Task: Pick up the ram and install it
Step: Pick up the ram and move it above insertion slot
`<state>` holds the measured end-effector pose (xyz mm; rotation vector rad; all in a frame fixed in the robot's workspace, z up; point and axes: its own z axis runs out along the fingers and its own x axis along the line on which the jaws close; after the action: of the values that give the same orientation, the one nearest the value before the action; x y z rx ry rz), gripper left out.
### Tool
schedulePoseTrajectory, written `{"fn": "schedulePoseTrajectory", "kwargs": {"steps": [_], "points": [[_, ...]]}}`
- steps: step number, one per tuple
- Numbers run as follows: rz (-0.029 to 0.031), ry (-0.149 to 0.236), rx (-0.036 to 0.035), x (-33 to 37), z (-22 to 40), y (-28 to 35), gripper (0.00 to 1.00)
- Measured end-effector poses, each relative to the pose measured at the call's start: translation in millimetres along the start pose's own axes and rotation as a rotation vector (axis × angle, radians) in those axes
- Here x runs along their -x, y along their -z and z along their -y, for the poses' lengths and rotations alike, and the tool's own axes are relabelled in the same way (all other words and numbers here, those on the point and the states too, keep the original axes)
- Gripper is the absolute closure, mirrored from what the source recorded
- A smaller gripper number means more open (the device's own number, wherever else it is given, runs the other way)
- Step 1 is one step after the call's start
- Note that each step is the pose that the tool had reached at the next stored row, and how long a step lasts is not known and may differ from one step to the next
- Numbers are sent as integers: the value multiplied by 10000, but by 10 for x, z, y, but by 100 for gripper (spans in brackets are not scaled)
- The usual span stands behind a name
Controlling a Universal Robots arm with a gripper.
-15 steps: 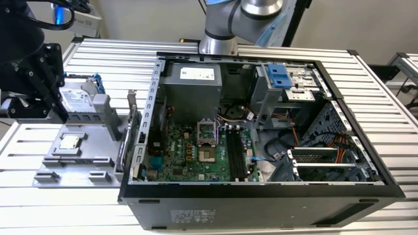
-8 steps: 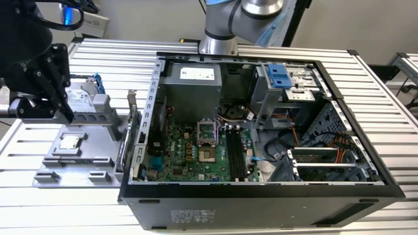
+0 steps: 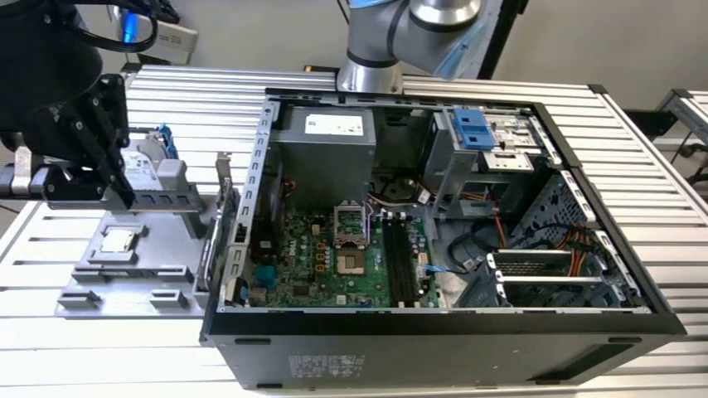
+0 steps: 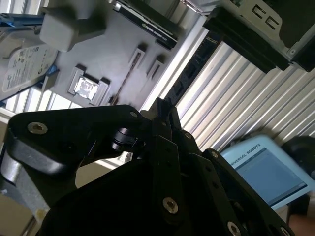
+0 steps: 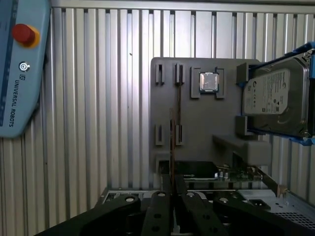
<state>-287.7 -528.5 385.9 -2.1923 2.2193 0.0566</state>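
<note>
The end effector (image 5: 173,192) is clamped on the ram (image 5: 172,147). In the first wrist view the ram appears edge-on, as a thin strip projecting from between the fingers over the gray holder tray (image 5: 197,132). The tray carries the square processor chip (image 5: 208,82) and the hard drive (image 5: 273,98), which is tilted in its blue frame. The tray rests on the ribbed aluminium counter (image 5: 98,123), just beside the open computer case (image 3: 443,327), on the exterior view's left. Inside the case the motherboard (image 3: 321,257) lies exposed. A teach pendant (image 5: 17,73) lies on the counter, well apart from the tray.
</note>
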Motion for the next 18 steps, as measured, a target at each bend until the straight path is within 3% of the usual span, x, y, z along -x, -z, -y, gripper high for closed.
{"fn": "schedulePoseTrajectory", "kwargs": {"steps": [18], "points": [[0,0,0,2,162,2,100]]}}
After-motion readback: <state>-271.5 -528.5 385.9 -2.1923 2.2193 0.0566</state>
